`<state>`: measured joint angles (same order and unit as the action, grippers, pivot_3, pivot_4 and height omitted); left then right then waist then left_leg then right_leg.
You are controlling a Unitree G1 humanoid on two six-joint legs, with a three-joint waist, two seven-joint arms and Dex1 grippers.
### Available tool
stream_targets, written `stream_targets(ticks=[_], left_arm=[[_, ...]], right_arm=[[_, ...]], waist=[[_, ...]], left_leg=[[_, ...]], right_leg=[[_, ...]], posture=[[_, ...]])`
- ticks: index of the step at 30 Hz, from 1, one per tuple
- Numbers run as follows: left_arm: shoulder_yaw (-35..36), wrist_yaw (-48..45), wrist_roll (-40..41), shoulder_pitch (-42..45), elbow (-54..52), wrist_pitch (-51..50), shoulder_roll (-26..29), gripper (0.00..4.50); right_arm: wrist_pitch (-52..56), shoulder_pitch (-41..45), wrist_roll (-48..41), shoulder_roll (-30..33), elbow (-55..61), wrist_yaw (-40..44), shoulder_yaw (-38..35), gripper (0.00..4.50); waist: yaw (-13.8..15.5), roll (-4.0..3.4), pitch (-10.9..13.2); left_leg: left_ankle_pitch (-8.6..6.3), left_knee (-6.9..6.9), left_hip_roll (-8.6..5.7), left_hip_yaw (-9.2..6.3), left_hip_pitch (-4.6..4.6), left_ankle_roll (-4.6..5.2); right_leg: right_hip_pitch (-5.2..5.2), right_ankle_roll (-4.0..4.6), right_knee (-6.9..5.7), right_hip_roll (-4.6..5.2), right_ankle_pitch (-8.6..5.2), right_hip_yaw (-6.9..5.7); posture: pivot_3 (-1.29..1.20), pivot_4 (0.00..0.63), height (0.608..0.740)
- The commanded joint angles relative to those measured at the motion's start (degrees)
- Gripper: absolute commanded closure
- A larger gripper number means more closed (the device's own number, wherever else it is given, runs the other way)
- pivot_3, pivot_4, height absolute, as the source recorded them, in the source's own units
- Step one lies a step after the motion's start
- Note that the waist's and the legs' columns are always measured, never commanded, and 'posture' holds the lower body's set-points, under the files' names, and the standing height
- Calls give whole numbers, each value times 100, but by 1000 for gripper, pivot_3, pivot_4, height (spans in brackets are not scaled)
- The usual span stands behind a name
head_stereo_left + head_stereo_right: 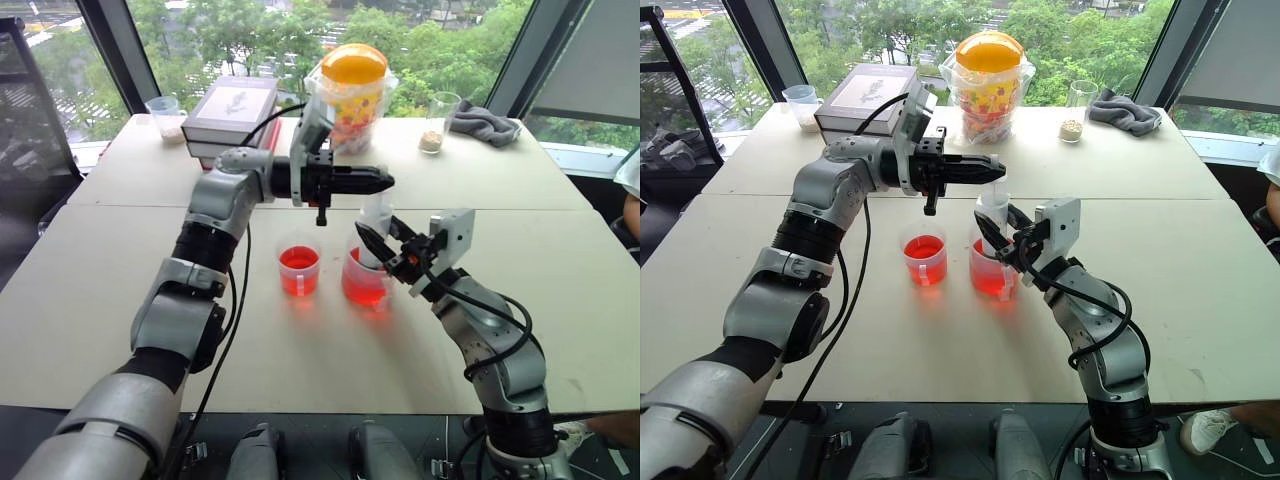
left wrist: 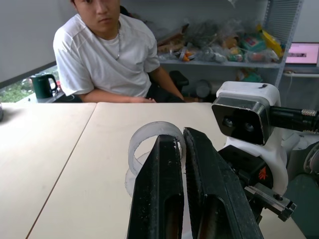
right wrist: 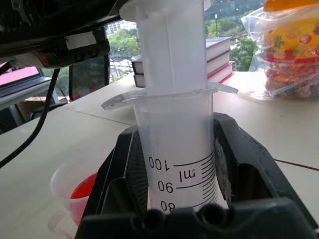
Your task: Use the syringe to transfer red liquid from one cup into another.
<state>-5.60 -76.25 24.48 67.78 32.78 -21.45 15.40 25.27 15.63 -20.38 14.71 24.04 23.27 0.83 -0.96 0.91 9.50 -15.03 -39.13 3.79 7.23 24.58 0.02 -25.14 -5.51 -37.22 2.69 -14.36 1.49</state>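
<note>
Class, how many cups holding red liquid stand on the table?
2: a smaller clear plastic cup at the table's middle, and a wider clear handled cup beside it, with the syringe standing in it.

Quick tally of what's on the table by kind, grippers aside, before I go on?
Cups with red liquid: 2, the handled cup and the smaller cup
Other clear cups: 2, a glass with grains and a small cup
Syringe: 1
Books: 3, stacked
Snack jar in a bag: 1
Grey cloth: 1
Total: 10
</note>
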Motion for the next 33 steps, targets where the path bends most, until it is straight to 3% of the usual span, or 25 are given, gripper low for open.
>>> stream_targets(ticks=[1,5,9,19,27,33], left_arm=[[407,129,232,266,-445,-58,125,3023],[322,40,146,70,-628,-76,230,1137],[288,-65,125,-137,-831,-155,392,1137],[497,-20,112,-978,-1535,-664,1440,1137],[977,355,162,-1200,-1610,-813,2073,1137],[1156,585,127,-1194,-1555,-718,2256,1137]], right_arm=[[130,59,-71,76,160,99,116,3092],[259,305,-153,119,250,52,-48,3092],[389,485,-231,155,287,19,-176,3092],[620,846,-462,262,261,-4,-381,3092],[1299,2199,-1254,146,211,-8,-539,3092],[1079,2799,-1337,-399,-550,275,-94,3092]], waist=[[-2,0,0],[7,0,0],[2,0,0],[13,0,0],[-5,0,0],[-3,0,0]], left_leg=[[0,1,0,0,0,0],[0,0,0,1,1,0],[0,1,1,-1,1,0],[0,2,3,2,1,0],[1,0,6,4,0,-1],[1,2,6,6,1,-1]], right_leg=[[-1,0,-1,0,0,0],[0,0,0,1,0,0],[-1,0,0,0,0,-1],[-3,-1,-4,1,0,-1],[-7,-1,-10,0,1,-1],[-7,-1,-9,0,1,-2]], posture=[[0,150,740],[0,150,740],[0,150,740],[0,150,740],[0,150,740],[0,150,740]])
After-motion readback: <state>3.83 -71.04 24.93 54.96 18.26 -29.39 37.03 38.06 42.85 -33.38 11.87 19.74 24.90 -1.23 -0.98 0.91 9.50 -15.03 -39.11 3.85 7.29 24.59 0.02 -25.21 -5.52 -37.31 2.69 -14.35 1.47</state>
